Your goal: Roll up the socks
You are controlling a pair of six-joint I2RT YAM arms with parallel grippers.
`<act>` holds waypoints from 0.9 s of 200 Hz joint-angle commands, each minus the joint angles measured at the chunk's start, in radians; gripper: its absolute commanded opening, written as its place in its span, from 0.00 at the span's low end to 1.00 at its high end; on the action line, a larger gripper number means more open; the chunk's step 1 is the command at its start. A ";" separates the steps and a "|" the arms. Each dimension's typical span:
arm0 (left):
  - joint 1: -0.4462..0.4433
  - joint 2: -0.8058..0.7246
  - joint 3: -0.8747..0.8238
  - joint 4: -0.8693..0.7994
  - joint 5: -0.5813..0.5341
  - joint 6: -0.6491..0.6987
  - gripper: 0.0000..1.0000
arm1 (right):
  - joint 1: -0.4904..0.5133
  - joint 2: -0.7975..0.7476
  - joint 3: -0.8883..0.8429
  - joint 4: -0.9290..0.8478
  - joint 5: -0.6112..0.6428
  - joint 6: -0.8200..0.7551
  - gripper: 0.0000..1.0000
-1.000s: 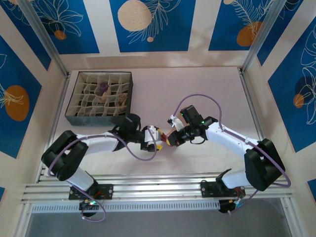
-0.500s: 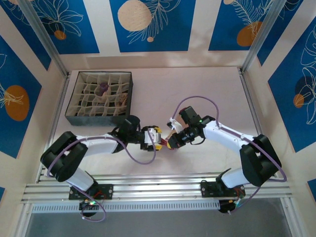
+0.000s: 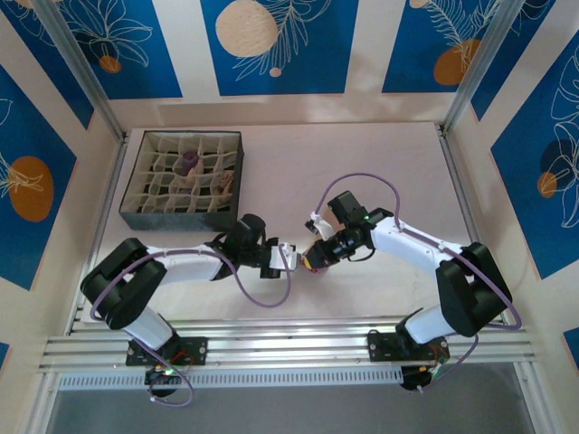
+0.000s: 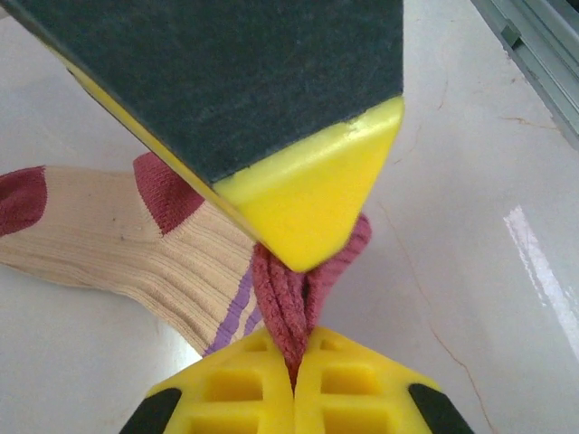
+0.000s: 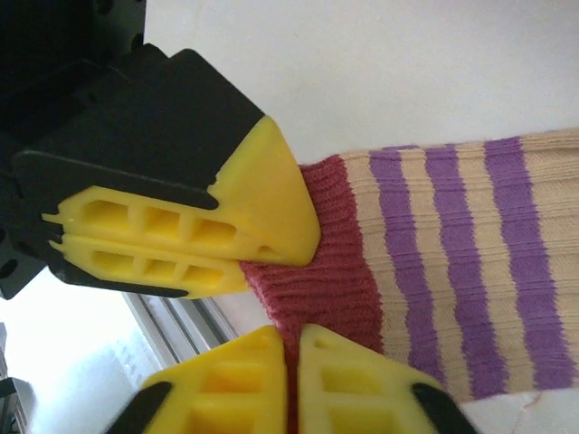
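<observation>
Both my left gripper (image 4: pixel 291 362) and right gripper (image 5: pixel 291 362) are clamped on the sock's (image 4: pixel 136 253) red cuff (image 5: pixel 317 271), so I'd roll it over slowly, holding the fabric taut between them

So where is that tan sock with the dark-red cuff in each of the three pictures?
Top external: the tan sock, a small reddish bit at centre, between the left gripper and the right gripper.
Left wrist: the sock lies left of centre, cuff clamped at bottom centre.
Right wrist: the sock runs in from the right, purple-striped.
Shared landmark: the dark-red cuff, pinched by both grippers.
</observation>
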 commanded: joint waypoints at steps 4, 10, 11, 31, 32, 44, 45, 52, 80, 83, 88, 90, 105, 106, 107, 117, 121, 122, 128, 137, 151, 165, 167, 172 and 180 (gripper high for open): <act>-0.014 -0.063 0.006 -0.128 -0.040 0.026 0.00 | -0.036 -0.017 0.028 -0.006 0.007 0.066 0.30; -0.017 -0.074 0.004 -0.156 -0.063 0.017 0.00 | -0.049 -0.017 0.028 -0.004 -0.002 0.080 0.33; -0.018 -0.077 0.003 -0.160 -0.068 0.016 0.00 | -0.054 -0.017 0.028 -0.003 -0.003 0.083 0.34; -0.040 -0.106 -0.004 -0.236 -0.135 -0.035 0.00 | -0.112 0.032 0.029 0.003 -0.042 0.124 0.36; -0.041 -0.108 -0.005 -0.238 -0.137 -0.039 0.00 | -0.114 0.036 0.030 0.001 -0.041 0.126 0.36; -0.059 -0.128 -0.018 -0.252 -0.149 -0.086 0.00 | -0.118 0.082 0.040 -0.011 -0.011 0.146 0.35; -0.061 -0.129 -0.019 -0.253 -0.149 -0.090 0.00 | -0.118 0.086 0.041 -0.012 -0.008 0.147 0.35; -0.074 -0.138 -0.025 -0.254 -0.148 -0.121 0.00 | -0.113 0.112 0.047 -0.013 0.007 0.157 0.34; -0.134 -0.141 -0.008 -0.284 -0.127 -0.236 0.00 | -0.081 0.221 0.089 -0.009 0.044 0.196 0.29; -0.139 -0.137 -0.004 -0.287 -0.117 -0.246 0.00 | -0.081 0.236 0.095 -0.009 0.048 0.200 0.28; -0.144 -0.124 0.006 -0.293 -0.098 -0.259 0.00 | -0.080 0.260 0.105 -0.004 0.050 0.205 0.26; -0.146 -0.119 0.011 -0.297 -0.094 -0.265 0.00 | -0.081 0.271 0.109 -0.002 0.051 0.208 0.26; -0.157 -0.074 0.047 -0.307 -0.070 -0.314 0.00 | -0.086 0.350 0.147 0.002 0.061 0.229 0.22; -0.157 -0.071 0.050 -0.308 -0.067 -0.318 0.00 | -0.087 0.355 0.151 0.001 0.062 0.230 0.22; -0.158 -0.068 0.052 -0.309 -0.066 -0.322 0.00 | -0.087 0.360 0.155 0.001 0.062 0.230 0.22; -0.160 -0.039 0.079 -0.315 -0.060 -0.358 0.00 | -0.085 0.401 0.191 -0.013 0.071 0.231 0.22; -0.159 -0.028 0.091 -0.320 -0.056 -0.369 0.00 | -0.082 0.411 0.203 -0.019 0.075 0.231 0.21; -0.159 -0.026 0.094 -0.321 -0.056 -0.372 0.00 | -0.081 0.412 0.207 -0.020 0.075 0.231 0.22; -0.161 -0.013 0.112 -0.332 -0.049 -0.380 0.00 | -0.076 0.415 0.223 -0.026 0.077 0.226 0.22; -0.158 0.006 0.138 -0.349 -0.046 -0.398 0.00 | -0.064 0.400 0.231 -0.022 0.083 0.221 0.22; -0.157 0.032 0.179 -0.385 -0.036 -0.421 0.00 | -0.049 0.342 0.219 0.002 0.094 0.212 0.30; -0.148 0.061 0.212 -0.412 -0.015 -0.446 0.00 | -0.050 0.260 0.175 0.036 0.109 0.219 0.39; -0.144 0.065 0.215 -0.415 -0.008 -0.449 0.00 | -0.051 0.245 0.164 0.041 0.112 0.221 0.39; -0.138 0.075 0.224 -0.419 0.012 -0.460 0.00 | -0.057 0.208 0.138 0.053 0.118 0.229 0.40; -0.126 0.094 0.236 -0.422 0.035 -0.481 0.00 | -0.069 0.149 0.096 0.068 0.128 0.245 0.41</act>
